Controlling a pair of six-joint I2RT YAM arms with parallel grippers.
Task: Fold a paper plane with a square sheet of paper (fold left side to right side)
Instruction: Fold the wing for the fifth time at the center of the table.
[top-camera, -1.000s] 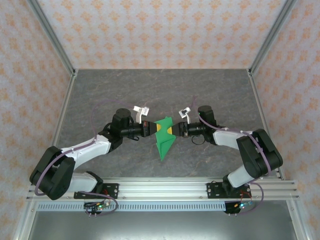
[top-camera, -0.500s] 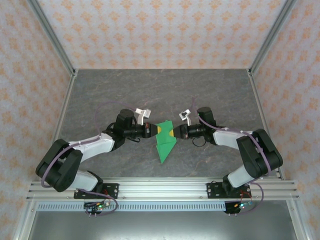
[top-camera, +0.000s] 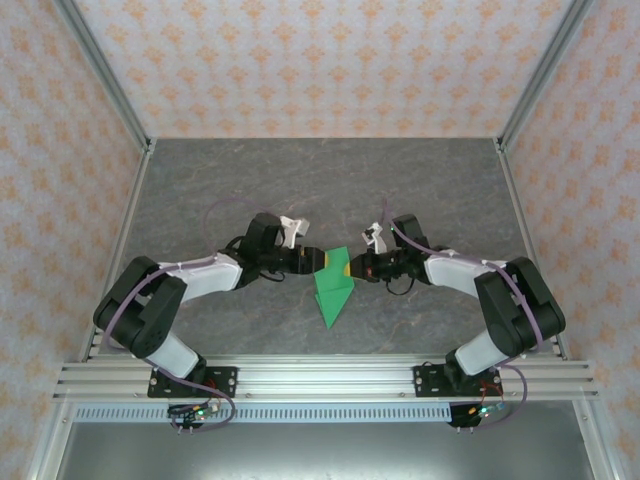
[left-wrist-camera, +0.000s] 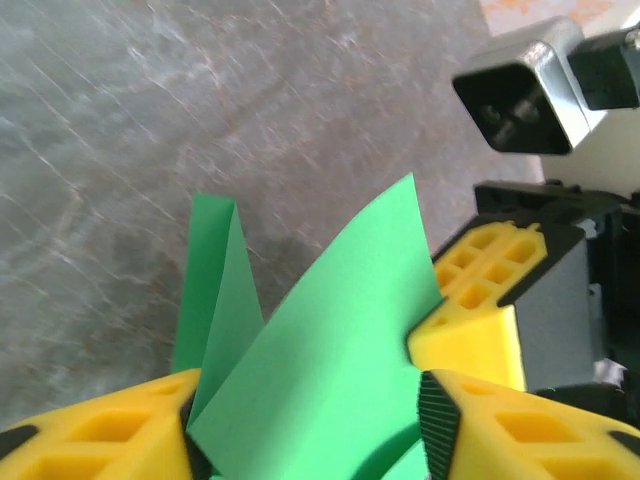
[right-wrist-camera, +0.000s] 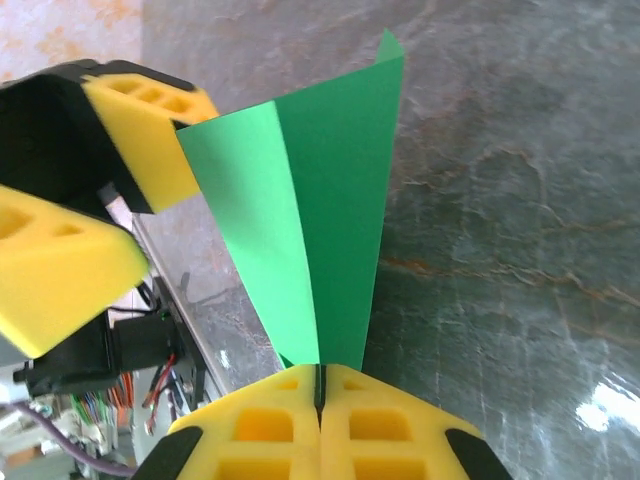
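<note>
And the left arm (top-camera: 190, 280) has swung its elbow in toward the middle since a second ago, carrying the left gripper (top-camera: 313, 262) a little to the right, and the green paper plane (top-camera: 331, 295) has drifted with it toward the near edge of the tabletop (top-camera: 200, 180). From the left: that gripper's yellow fingers (left-wrist-camera: 100, 435) stand apart, with a raised flap of the plane slanting across the gap between them. The plane itself sits about midway between the left and right edges of the tabletop, closer to the near edge than the far one, pointed tip aimed at the near edge. Its folded layers stand up in a V, but whether the tip touches the surface I cannot tell. On its right side, the right gripper (top-camera: 350, 268) has its fingers pressed tight together, pinching the plane's edge in the seam between them. The two grippers face each other almost nose to nose across the paper. Along the near edge runs the aluminium rail (top-camera: 320, 375) carrying both arm bases.
</note>
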